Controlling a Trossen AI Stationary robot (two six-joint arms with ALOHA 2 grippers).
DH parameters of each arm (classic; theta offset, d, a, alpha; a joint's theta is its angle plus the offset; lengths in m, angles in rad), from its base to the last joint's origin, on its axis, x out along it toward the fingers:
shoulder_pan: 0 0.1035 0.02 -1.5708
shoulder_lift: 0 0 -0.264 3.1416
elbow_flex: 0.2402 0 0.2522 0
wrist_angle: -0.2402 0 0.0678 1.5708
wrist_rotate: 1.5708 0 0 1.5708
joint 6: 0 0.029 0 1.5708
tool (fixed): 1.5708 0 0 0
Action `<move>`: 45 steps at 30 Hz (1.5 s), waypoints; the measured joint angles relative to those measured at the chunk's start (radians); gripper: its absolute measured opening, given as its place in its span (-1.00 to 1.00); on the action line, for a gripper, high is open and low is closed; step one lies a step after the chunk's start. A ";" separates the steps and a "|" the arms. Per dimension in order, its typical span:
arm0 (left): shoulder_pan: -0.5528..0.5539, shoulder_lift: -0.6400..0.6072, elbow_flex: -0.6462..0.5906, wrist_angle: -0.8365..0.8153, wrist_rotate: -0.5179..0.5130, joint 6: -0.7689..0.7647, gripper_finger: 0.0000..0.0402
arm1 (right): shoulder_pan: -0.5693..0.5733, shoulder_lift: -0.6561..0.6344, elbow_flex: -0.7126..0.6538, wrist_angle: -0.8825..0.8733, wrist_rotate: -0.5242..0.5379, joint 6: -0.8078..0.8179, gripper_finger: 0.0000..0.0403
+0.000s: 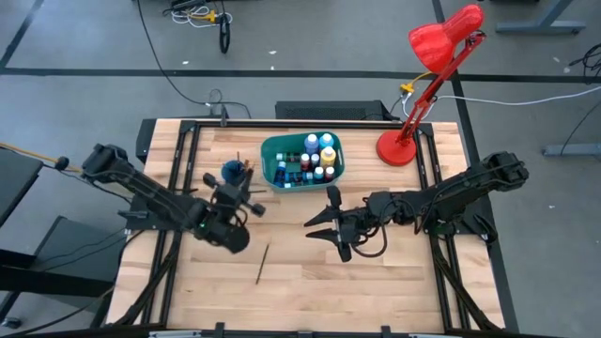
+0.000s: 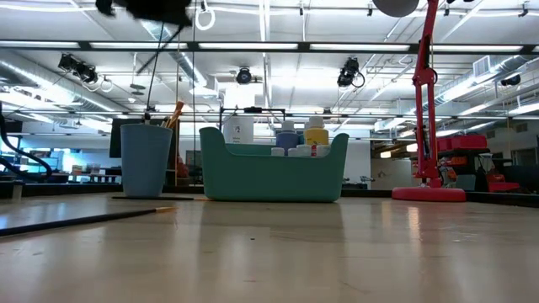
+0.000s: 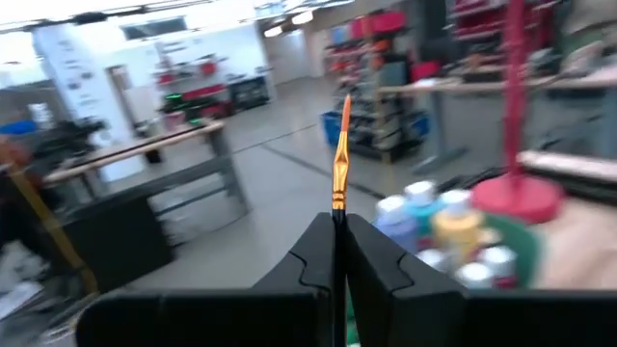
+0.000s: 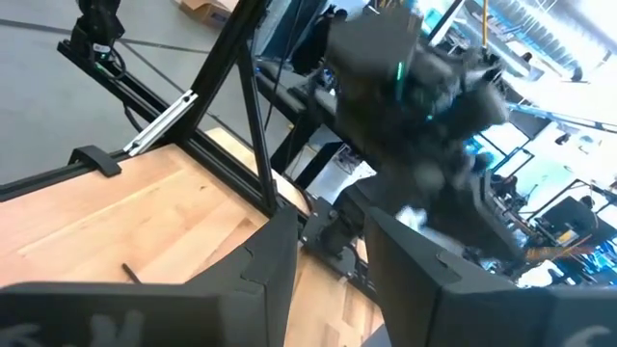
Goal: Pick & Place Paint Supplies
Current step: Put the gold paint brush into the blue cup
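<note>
Pinching a thin brush (image 3: 339, 154) between shut fingers, the left gripper (image 1: 228, 208) is hovering over the table just beside the small blue cup (image 1: 233, 172), which is already holding other brushes. The held brush is pointing its orange tip straight out from the fingers, so its long axis is running in line with the gripper. The cup is lying just beyond the left gripper, nearer to it than to the right gripper (image 1: 324, 228), which is waiting mid-table, its fingers parted and empty. One more brush (image 1: 263, 263) is lying flat on the wood nearby, while paint bottles (image 1: 312, 158) are sitting in the teal bin (image 1: 272, 150).
</note>
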 joint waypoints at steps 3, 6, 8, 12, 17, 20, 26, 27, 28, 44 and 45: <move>0.071 -0.003 -0.080 -0.040 0.005 -0.105 -0.92 | 0.000 0.000 0.000 0.000 0.000 -0.001 -0.37; 0.136 -0.009 -0.163 -0.040 0.001 -0.193 -0.92 | 0.000 0.000 0.000 0.001 0.000 -0.004 -0.37; 0.179 -0.007 -0.221 -0.044 0.004 -0.236 -0.93 | 0.000 0.000 0.000 0.000 0.000 -0.009 -0.37; 0.245 -0.008 -0.295 -0.042 0.002 -0.287 -0.92 | 0.000 0.000 0.000 0.000 0.000 -0.011 -0.37; 0.268 -0.010 -0.290 -0.040 0.003 -0.333 -0.93 | 0.000 0.000 0.000 0.000 0.000 -0.042 -0.37; 0.228 -0.024 -0.239 -0.027 0.000 -0.307 -0.93 | 0.000 0.000 0.000 0.000 0.000 -0.045 -0.37; 0.167 -0.023 -0.107 -0.015 0.002 -0.023 -0.92 | 0.000 0.000 0.000 -0.009 0.000 -0.043 -0.37; 0.171 -0.023 -0.093 -0.016 0.001 0.030 -0.92 | 0.000 0.000 0.000 -0.013 0.000 -0.042 -0.37; 0.181 -0.023 -0.085 -0.016 0.001 0.069 -0.93 | 0.000 0.000 0.000 -0.018 0.000 -0.042 -0.37; 0.428 0.115 -0.081 -0.038 0.002 -0.148 -0.91 | 0.000 0.000 0.000 -0.047 0.000 -0.040 -0.37; 0.437 0.133 -0.081 -0.040 0.003 -0.157 -0.91 | 0.000 0.000 0.000 -0.051 0.000 -0.038 -0.37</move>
